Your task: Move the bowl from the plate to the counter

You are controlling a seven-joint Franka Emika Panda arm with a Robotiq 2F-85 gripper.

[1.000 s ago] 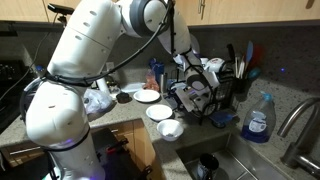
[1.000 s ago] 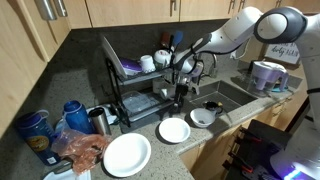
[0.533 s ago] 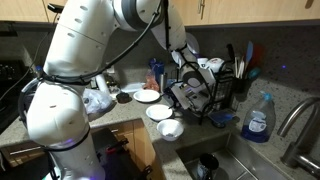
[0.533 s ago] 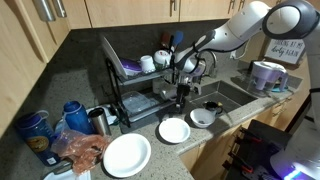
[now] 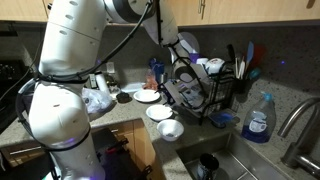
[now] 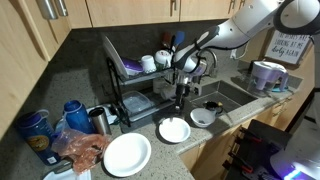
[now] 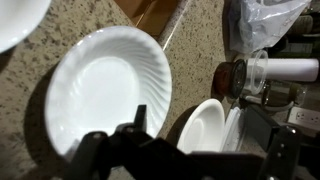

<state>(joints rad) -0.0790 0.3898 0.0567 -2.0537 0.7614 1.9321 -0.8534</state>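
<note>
Our pincer (image 6: 183, 93) hovers spread and empty just before the dish rack (image 6: 140, 100); we see the bowl (image 6: 174, 129) on the counter (image 6: 85, 100) near that rack, beside a deeper bowl (image 6: 203, 117).

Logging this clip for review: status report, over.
End effector open, empty, above the counter near the dish rack. Bowl on counter, not yet lifted. Deeper bowl close beside it; nothing on top.
</note>
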